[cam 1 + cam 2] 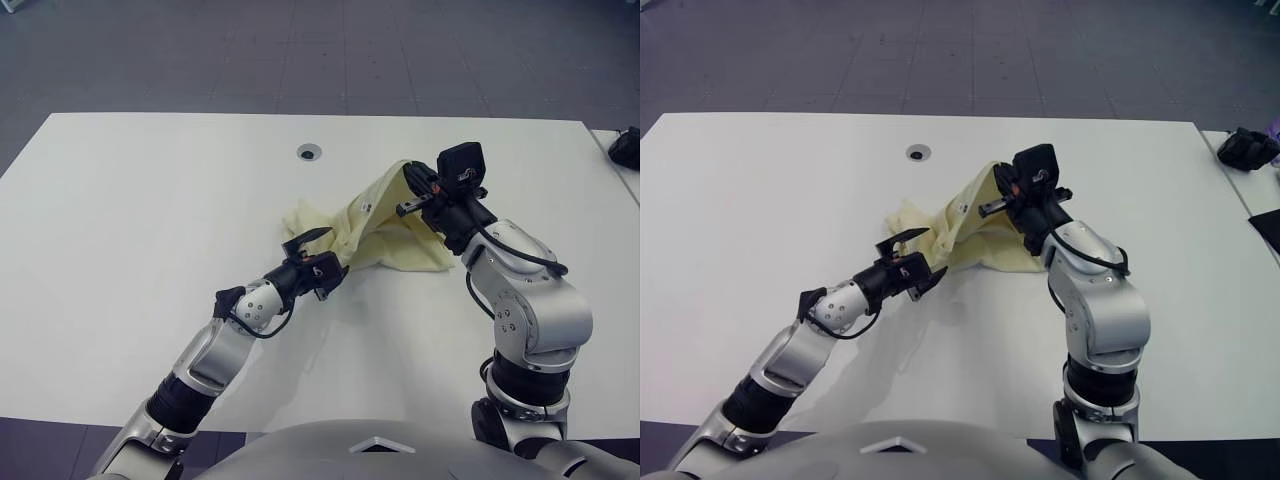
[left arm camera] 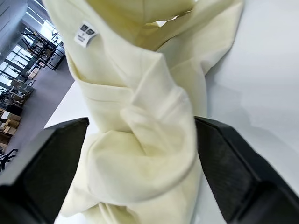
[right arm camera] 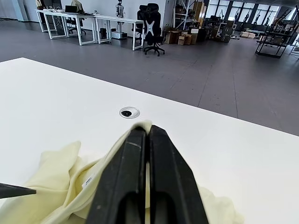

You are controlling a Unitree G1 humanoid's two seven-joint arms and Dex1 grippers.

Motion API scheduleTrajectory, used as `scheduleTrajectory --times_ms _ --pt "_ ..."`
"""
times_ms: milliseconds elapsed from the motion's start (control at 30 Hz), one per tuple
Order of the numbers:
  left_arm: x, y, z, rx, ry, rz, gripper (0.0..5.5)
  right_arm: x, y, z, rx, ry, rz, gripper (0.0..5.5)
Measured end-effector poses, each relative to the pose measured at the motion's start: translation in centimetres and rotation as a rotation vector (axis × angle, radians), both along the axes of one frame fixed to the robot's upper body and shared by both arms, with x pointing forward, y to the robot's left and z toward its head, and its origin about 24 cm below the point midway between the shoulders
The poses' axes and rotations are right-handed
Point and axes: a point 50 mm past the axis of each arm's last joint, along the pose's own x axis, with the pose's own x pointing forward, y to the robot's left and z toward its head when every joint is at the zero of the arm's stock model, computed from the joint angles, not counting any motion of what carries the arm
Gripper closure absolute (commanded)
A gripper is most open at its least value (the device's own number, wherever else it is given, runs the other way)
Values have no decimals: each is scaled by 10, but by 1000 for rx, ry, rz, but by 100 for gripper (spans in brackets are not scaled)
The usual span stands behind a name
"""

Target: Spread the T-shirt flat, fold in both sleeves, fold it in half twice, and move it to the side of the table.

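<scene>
Desk (image 1: 150, 200) before us, T-shirt (image 1: 390, 245) bunched.
Our right jaws clamp its 1 o'clock end; left jaws gape around its 8 o'clock end.

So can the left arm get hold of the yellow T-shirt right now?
Probably yes: the left gripper is open with the T-shirt bunched between its fingers, nothing blocking. The right gripper pinches another part.

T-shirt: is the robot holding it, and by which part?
Yes. Right gripper pinches a raised fold of the T-shirt; left gripper is open around a bunched part.
</scene>
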Motion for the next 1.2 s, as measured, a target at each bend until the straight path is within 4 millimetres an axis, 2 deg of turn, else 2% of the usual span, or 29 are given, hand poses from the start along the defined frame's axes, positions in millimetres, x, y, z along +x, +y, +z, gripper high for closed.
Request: scheduleTrajectory --times_ms 200,367,633,833,1000,1133,1200 --pt "4 -3 12 -61 -65 -13 320 -3 0 1 -12 0 10 550" --pt "1 -6 11 -64 -64 -75 405 -3 -1 -1 -26 6 14 550" --pt "10 14 0 13 8 -38 544 -6 -8 1 -53 -3 9 550" --pt "12 19 10 -42 12 -120 548 -15 -16 -4 -98 24 44 550" --pt "22 33 37 -122 -13 -186 548 -23 -26 -6 -210 36 205 550" --pt "48 45 77 -89 -126 -179 548 -6 -40 7 -313 -22 257 550" --pt "62 47 87 -78 -150 -171 548 4 -45 14 -342 -59 257 550"
